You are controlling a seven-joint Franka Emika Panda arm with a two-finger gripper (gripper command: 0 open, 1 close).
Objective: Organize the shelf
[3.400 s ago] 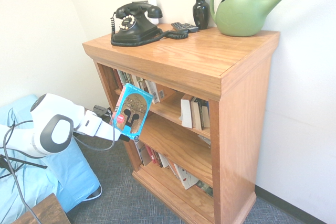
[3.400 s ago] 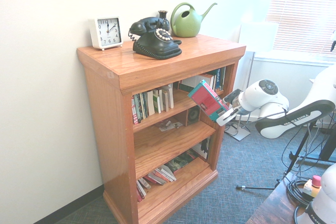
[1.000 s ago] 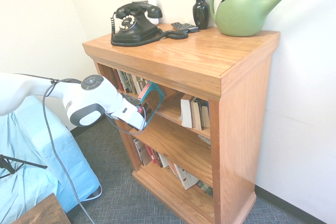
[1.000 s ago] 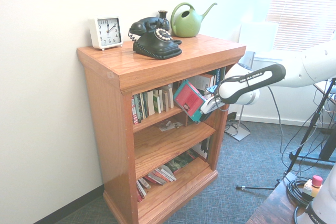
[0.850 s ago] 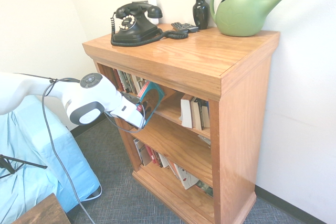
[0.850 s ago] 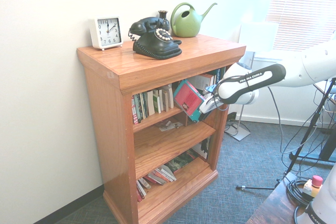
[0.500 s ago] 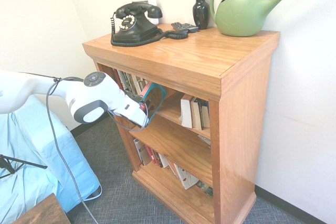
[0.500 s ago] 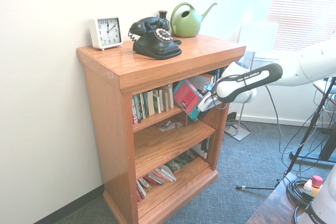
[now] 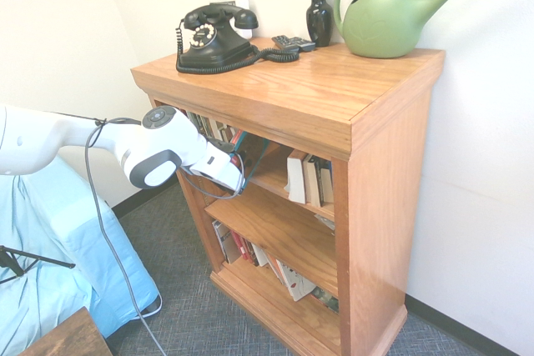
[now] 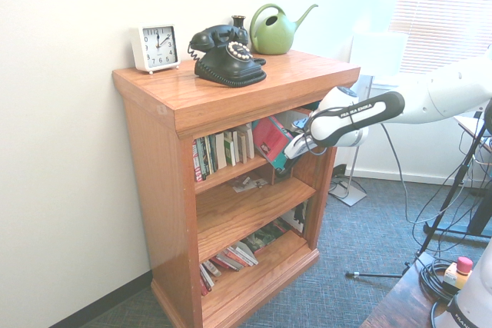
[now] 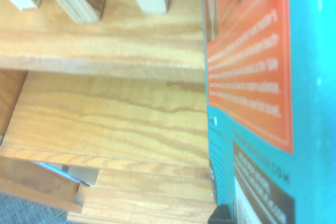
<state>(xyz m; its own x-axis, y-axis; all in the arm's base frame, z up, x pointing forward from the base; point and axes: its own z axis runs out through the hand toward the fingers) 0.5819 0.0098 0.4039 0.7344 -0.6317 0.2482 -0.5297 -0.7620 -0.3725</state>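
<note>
Gripper [image 10: 286, 148] clenched on a teal paperback w/ red-orange back cover [image 10: 270, 139], held tilted at the front of the top shelf level, its upper end leaning in under the top board; in the wrist view the book [image 11: 262, 93] fills one side, small white print on the orange panel. White arm [image 9: 154, 154] comes in from the open front. The orange-brown oak shelf [image 9: 380, 172] stands against a white wall on grey-blue carpet [image 10: 361, 266]; window w/ blinds [image 10: 442, 17] off to the side, light-blue sheet-covered piece [image 9: 50, 264] nearby. Top level: row of upright books [image 10: 223, 151] on one side, a few more books [image 9: 307, 179] toward the other, w/ a gap between where the held book sits. Middle level: mostly bare wood, some loose papers [image 10: 247, 184]. Bottom level: books lying slumped [image 10: 231, 257]. On the top board: black rotary phone [image 9: 213, 35] w/ coiled cord, small dark vase [image 9: 319, 16], green plastic watering can [image 9: 384, 16], white square clock [image 10: 154, 47], dark remote [image 9: 292, 42] beside the vase.
</note>
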